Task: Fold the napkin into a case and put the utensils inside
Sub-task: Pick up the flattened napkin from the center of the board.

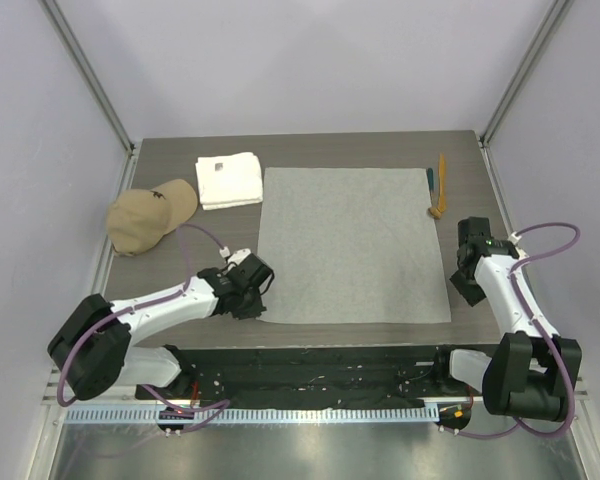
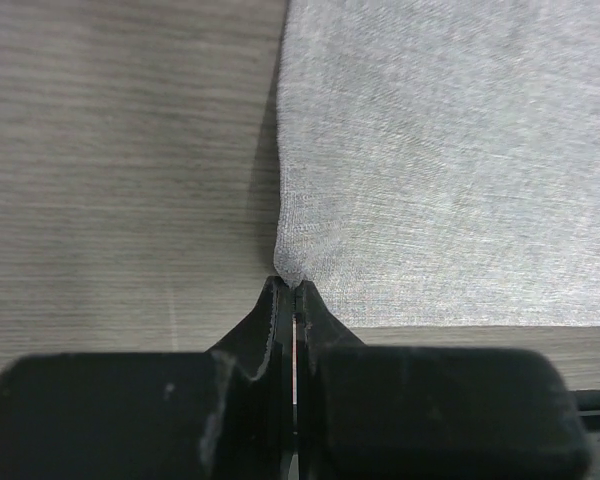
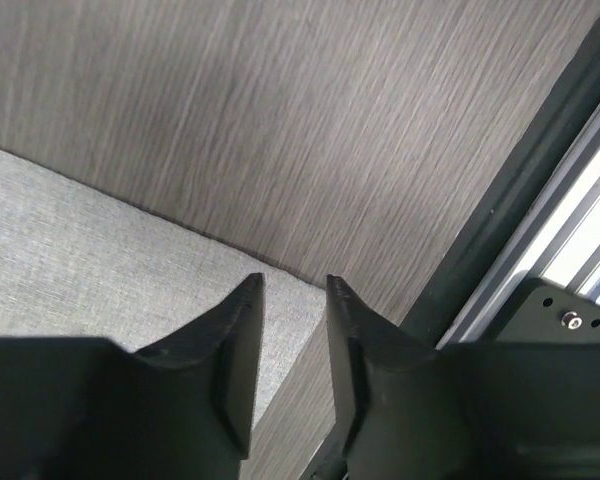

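1. The napkin point(image 1: 352, 245) is thin, soft, light-grey cloth, so it is likely almost weightless and limp. It should drape and crease readily but will not hold a shape, and a pull on one side could drag the whole sheet askew.
2. The corners look like the best places to grip, ideally two at once so the edge lifts evenly. A pinch in the middle would only bunch the cloth.
3. It lies flat and unfolded in the middle of the tabletop point(image 1: 310, 150), with its near edge towards the arm bases.
4. The left pincer point(image 2: 292, 290) sits at the near-left corner. Its jaws are pressed together on the cloth tip, which puckers up between them.
5. The right pincer point(image 3: 293, 285) hovers over the near-right corner. Its jaws stand partly apart with nothing in them, and the corner shows in the gap below. They do not touch the cloth.
6. The utensils point(image 1: 436, 190) lie just beside the napkin's far-right edge, well apart from both pincers.
7. A white towel point(image 1: 229, 180) and a tan cap point(image 1: 152, 215) sit off the far-left corner.
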Available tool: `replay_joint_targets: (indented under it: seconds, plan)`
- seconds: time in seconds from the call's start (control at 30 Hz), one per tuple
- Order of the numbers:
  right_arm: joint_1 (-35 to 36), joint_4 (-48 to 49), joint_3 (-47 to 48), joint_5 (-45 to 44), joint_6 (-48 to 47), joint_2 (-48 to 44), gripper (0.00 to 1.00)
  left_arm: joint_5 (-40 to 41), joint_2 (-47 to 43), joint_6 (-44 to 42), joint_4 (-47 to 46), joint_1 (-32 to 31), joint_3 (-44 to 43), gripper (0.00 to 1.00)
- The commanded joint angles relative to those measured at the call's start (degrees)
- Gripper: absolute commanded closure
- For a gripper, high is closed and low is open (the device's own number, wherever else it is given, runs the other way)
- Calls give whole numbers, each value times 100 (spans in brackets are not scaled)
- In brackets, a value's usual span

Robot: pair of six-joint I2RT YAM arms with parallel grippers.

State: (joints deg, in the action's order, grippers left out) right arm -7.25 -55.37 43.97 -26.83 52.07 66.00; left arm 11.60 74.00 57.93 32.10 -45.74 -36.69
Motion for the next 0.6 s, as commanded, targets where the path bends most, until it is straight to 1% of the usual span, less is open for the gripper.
replay_joint_targets:
  seconds: [0.0, 0.07, 0.1, 0.17, 0.23, 0.27, 0.4, 0.5, 0.57]
  plan:
    - [-40, -70, -151, 336, -57, 44, 67, 291, -52, -581, -344, 3, -557, 100]
    - [-40, 244, -265, 659, -354, 123, 63, 317, 176, -677, -467, 3, -725, 100]
    - [-40, 342, -257, 1062, -599, 202, 58, 334, 272, -713, -494, -5, -917, 100]
    - [-40, 246, -292, 1284, -654, 414, 54, 396, 588, -827, -520, 3, -1094, 100]
    - [-40, 177, -371, 1373, -646, 344, 49, 370, 773, -871, -547, 12, -1296, 100]
    - [-40, 176, -441, 1330, -637, 274, 48, 352, 939, -889, -538, 12, -1349, 100]
    - [-40, -25, -398, 1066, -629, 220, 48, 203, 1047, -933, -625, 3, -1403, 100]
    - [-40, -88, -301, 811, -418, 475, 50, 255, 994, -950, -608, 12, -1394, 100]
    - [-40, 26, -309, 863, -435, 711, 51, 334, 950, -968, -608, 3, -1411, 100]
